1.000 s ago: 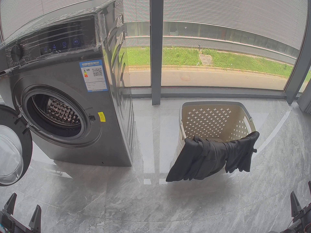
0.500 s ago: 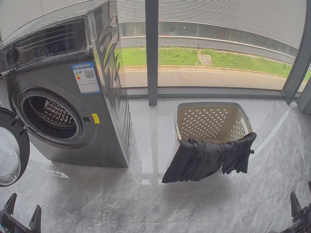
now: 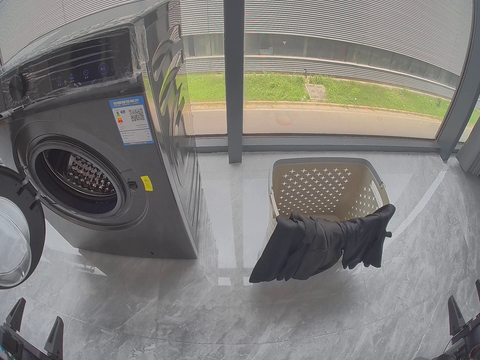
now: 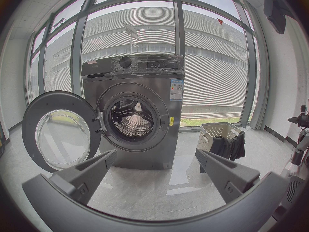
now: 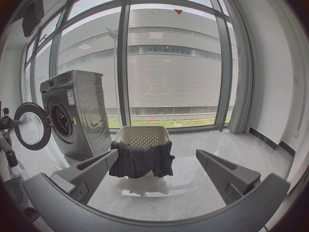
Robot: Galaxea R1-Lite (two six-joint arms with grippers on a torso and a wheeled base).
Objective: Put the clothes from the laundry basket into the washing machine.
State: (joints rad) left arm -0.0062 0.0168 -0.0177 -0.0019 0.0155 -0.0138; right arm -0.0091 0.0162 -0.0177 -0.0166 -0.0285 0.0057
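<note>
Marble floor [image 3: 225, 306] bears the laundry basket [image 3: 325, 183], clothes [image 3: 315, 246] draped over its rim for easy grabbing. Left of it, the washing machine [image 3: 160, 196] stands open. Our left gripper [image 4: 154, 160] and right gripper [image 5: 154, 160] gape empty.

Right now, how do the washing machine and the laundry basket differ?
The washing machine is tall and grey; the laundry basket is low, cream, with star-shaped holes. The washing machine opens at the front, door swung wide, drum looking empty; the laundry basket opens on top, a dark garment draped over its near rim. Both stand on the floor by the window.
</note>
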